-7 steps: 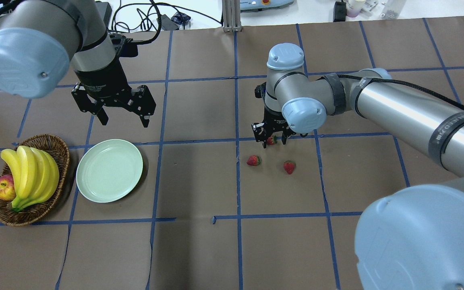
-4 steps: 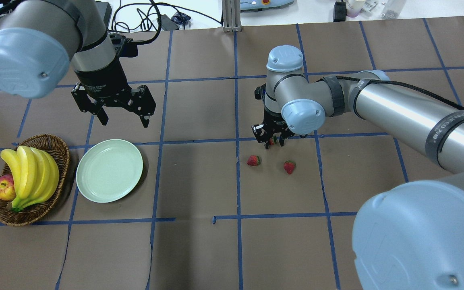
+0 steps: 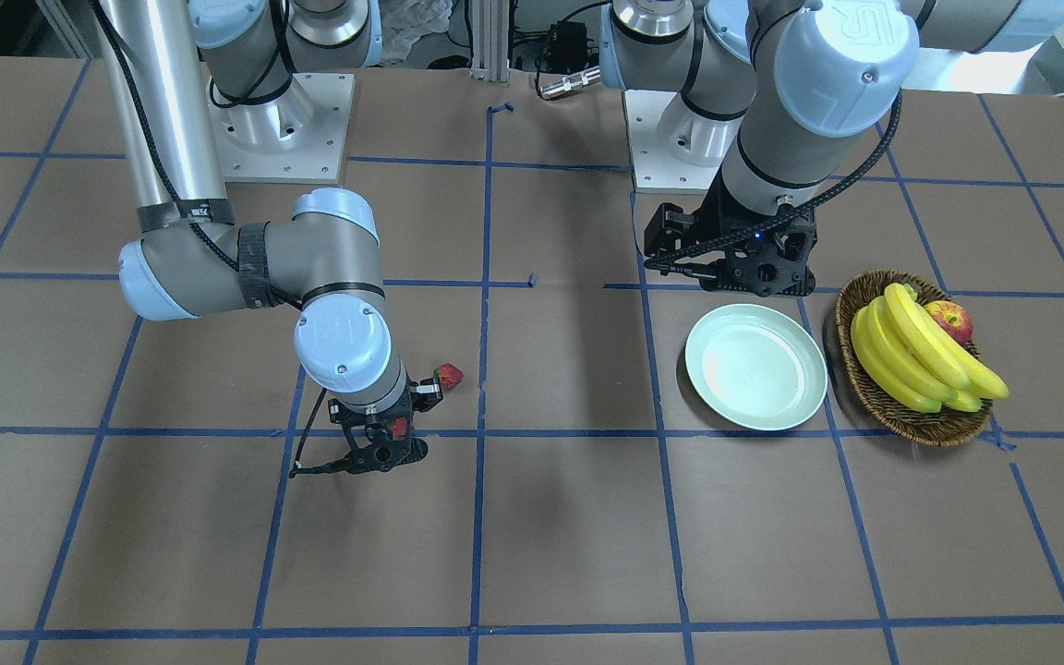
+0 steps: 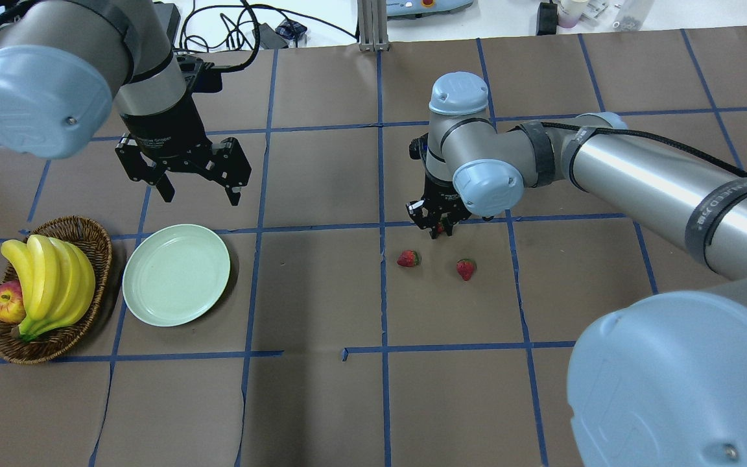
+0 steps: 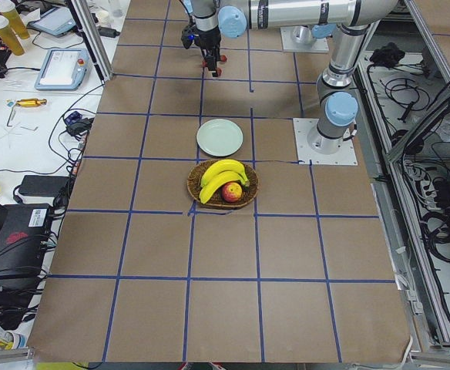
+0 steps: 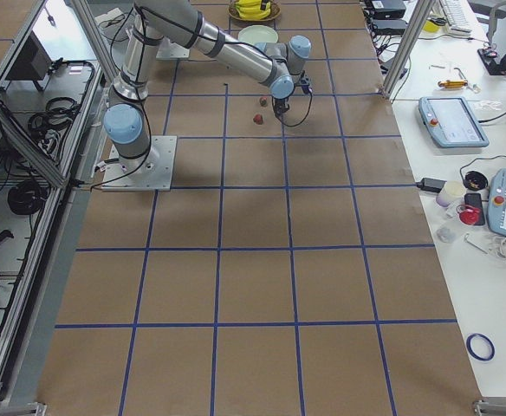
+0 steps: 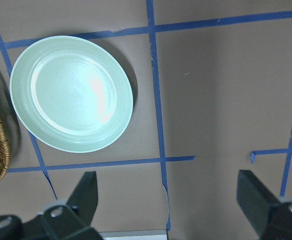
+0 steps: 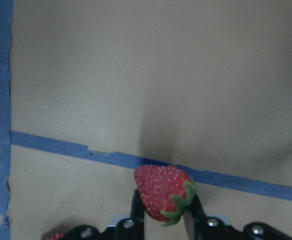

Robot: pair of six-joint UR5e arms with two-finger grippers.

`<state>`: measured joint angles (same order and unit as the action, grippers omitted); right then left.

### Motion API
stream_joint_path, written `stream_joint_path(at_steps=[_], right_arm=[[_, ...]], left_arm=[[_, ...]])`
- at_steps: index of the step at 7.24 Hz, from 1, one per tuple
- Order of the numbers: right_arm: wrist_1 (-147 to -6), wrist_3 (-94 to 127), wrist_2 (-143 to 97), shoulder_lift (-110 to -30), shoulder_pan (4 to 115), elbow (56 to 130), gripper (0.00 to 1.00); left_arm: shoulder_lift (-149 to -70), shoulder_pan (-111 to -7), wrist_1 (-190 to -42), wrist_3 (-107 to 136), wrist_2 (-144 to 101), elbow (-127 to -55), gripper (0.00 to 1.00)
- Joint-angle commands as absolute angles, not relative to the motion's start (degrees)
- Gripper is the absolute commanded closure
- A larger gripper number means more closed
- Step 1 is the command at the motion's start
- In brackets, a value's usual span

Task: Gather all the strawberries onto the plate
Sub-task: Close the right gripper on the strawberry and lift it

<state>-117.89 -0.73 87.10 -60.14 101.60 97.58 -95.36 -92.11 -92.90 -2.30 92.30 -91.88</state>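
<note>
Pinching one strawberry [image 8: 163, 192], right end effector [image 4: 439, 229] near UR-logo joint cap [image 3: 344, 337].

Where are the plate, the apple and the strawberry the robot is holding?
Plate [image 4: 176, 274]: overhead view, on its bare middle.
Apple [image 4: 5, 303]: overhead view, on its red side.
Held strawberry [image 8: 161, 192]: right wrist view, on its red body.

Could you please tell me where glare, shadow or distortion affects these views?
Left wrist view: a bright glare patch sits on the mint-green plate. Right wrist view: the strawberry is fairly sharp, with a dark shadow on the paper above it. Overhead view: the right arm's near joint cap looms large in the corner.
</note>
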Motion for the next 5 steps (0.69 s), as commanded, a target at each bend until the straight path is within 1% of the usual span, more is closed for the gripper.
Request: stream_joint_path(at_steps=[1, 3, 5], right_arm=[[-117.9, -0.9, 87.3, -61.4, 101.5, 96.3, 1.00], [-117.2, 0.1, 87.1, -63.5, 102.5, 93.2, 1.00], [-117.6, 4.9, 87.1, -63.3, 107.1, 91.2, 1.00]], left_arm=[[-95.4, -92.1, -93.0, -2.4, 92.5, -91.9, 0.00], [-95.4, -92.1, -92.9, -2.3, 92.2, -91.8, 0.00], [-95.0, -92.0, -92.9, -2.3, 92.7, -91.8, 0.00]])
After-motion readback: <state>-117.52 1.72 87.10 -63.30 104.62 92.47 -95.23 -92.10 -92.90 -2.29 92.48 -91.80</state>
